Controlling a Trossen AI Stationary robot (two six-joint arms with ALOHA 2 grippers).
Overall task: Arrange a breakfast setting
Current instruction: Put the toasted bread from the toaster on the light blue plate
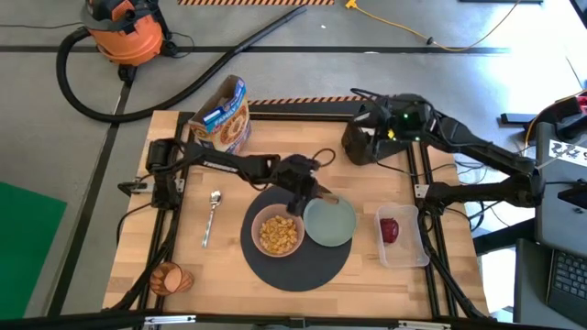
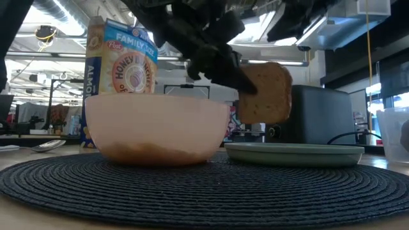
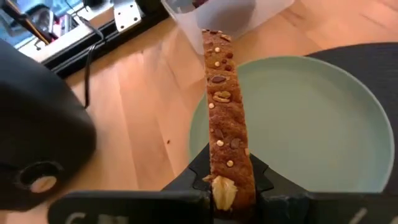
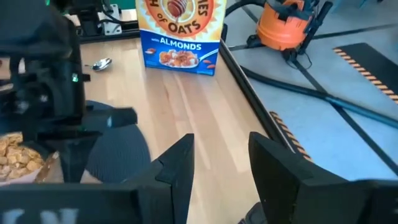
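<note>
Seeded brown toast slice [image 3: 224, 118] stands on edge, pinched in the left gripper [image 3: 229, 186] just above the pale green plate [image 3: 323, 124], which overlaps the dark-grey mat [image 1: 298, 266] beside the pink bowl [image 1: 278, 233] (full of cereal). Spoon [image 1: 212, 216] lies on bare wood, apple [image 1: 390, 229] in a clear tub. Right gripper [image 4: 221, 171] — fingers parted, empty — hovers near the black toaster [image 1: 364, 142].

Lab/workshop space.
Indicated by hazard-striped floor tape [image 1: 275, 5], orange shop vacuum [image 1: 124, 29], open ceiling ducting [image 2: 70, 16], desks behind.
</note>
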